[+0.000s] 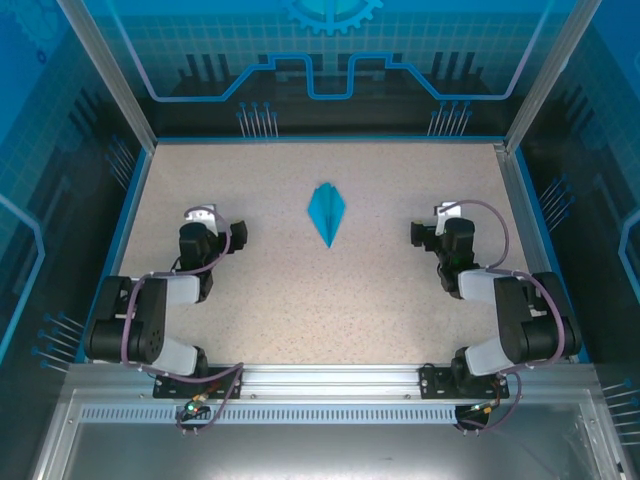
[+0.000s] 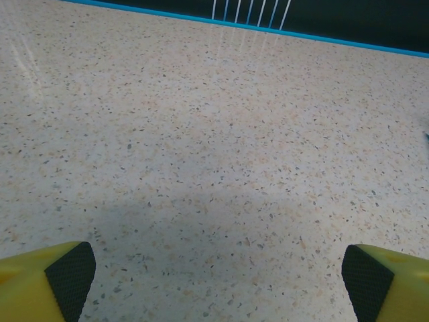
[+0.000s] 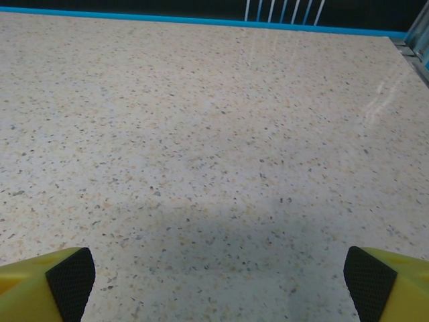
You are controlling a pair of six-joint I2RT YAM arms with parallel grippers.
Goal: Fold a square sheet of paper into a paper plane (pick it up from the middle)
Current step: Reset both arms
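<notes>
1. Looking down from the top camera: finding the paper plane [image 1: 327,212] lying flat on the speckled bench [image 1: 300,310], near the middle and a little towards the far side, pointing its sharp tip at the near edge and showing lengthwise creases. Seeing the left pincer [image 1: 215,225] and the right pincer [image 1: 435,225] sitting low on either side of the plane, well apart from it and touching no paper.
2. Looking through the left wrist camera: seeing the left pincer [image 2: 218,282] standing wide open and gripping nothing, showing yellow fingers with black pads [image 2: 70,276] at the two lower corners. Hanging over bare bench [image 2: 214,134], facing a blue border strip [image 2: 268,30] along the far edge.
3. Looking through the right wrist camera: seeing the right pincer [image 3: 220,282] standing wide open too, holding nothing, showing black pads [image 3: 70,278] on yellow fingers at the lower corners. Hanging over bare bench [image 3: 201,134], facing the blue border strip [image 3: 167,19] at the far edge.
</notes>
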